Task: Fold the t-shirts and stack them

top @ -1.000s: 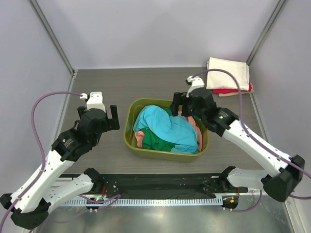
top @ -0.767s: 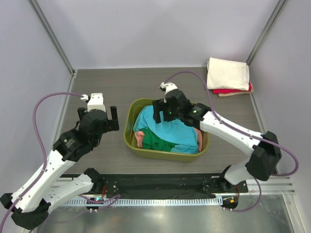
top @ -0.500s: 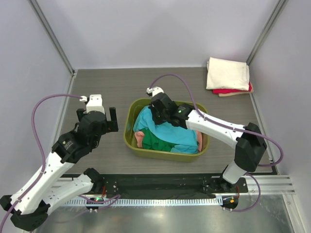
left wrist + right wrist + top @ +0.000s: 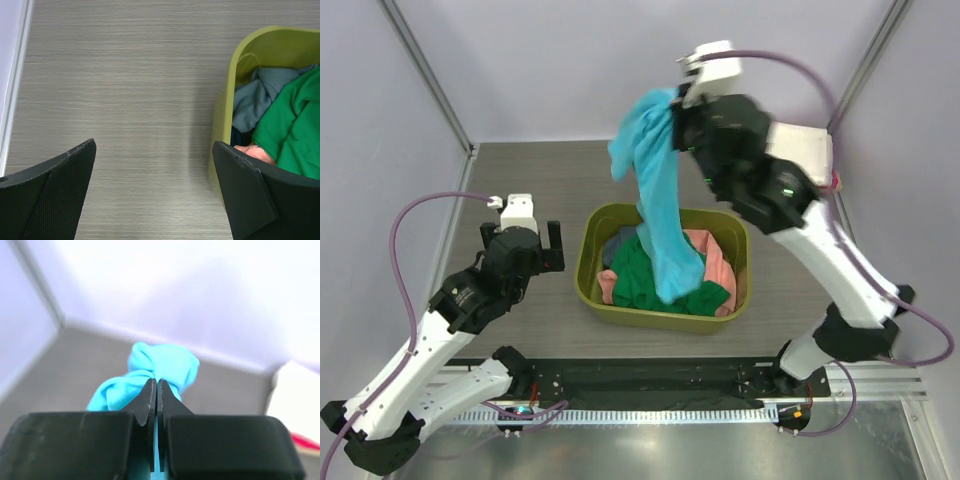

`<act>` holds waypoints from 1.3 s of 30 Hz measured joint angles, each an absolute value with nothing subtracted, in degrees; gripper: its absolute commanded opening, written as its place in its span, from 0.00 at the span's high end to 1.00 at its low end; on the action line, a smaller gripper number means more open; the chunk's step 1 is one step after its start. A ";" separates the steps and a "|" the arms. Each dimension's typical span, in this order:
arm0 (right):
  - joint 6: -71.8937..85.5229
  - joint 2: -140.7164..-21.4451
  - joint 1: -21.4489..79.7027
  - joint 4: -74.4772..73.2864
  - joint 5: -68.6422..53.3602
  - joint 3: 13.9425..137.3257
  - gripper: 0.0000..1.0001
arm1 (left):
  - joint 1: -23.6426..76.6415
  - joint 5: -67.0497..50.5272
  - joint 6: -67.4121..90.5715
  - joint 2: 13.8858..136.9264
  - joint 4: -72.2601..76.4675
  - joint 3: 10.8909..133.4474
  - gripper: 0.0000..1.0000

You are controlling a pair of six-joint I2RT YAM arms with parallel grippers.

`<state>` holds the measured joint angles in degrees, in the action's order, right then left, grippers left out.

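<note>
My right gripper (image 4: pixel 674 120) is raised high above the back of the tub, shut on a bunched fold of the turquoise-blue t-shirt (image 4: pixel 658 205). The shirt hangs down in a long strip, and its lower end still reaches into the olive-green tub (image 4: pixel 588 265). In the right wrist view the fingers (image 4: pixel 157 383) pinch the blue cloth (image 4: pixel 162 365). A dark green t-shirt (image 4: pixel 638 278) and a salmon-pink one (image 4: pixel 716 262) lie in the tub. My left gripper (image 4: pixel 520 240) stands open over bare table left of the tub, with nothing between its fingers (image 4: pixel 154 146).
A folded cream-white shirt (image 4: pixel 810 150) lies on a red one (image 4: pixel 837 181) at the back right corner, partly hidden by my right arm. The left wrist view shows the tub's rim (image 4: pixel 226 95), green cloth (image 4: pixel 295 125) and a grey-blue cloth (image 4: pixel 255 95) inside.
My right gripper reached into the tub, shut on the turquoise-blue shirt and lifted it high above the tub. The left arm has barely moved.
</note>
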<state>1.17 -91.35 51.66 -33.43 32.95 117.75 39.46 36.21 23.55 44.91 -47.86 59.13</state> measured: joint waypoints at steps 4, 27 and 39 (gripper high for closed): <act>-5.17 -79.88 51.94 -27.79 42.30 120.88 0.99 | 39.22 35.92 23.55 44.88 -47.83 59.09 0.00; 7.01 -48.14 51.92 -28.69 71.94 78.19 0.03 | 38.48 29.95 24.18 50.17 -47.13 58.98 0.00; 27.35 -60.12 33.47 -37.60 41.19 62.72 0.00 | 38.26 29.67 25.06 50.81 -47.11 58.98 0.00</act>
<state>27.35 -60.12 33.47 -37.60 41.19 62.72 38.26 29.67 25.06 50.81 -47.11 58.98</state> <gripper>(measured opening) 0.995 0.996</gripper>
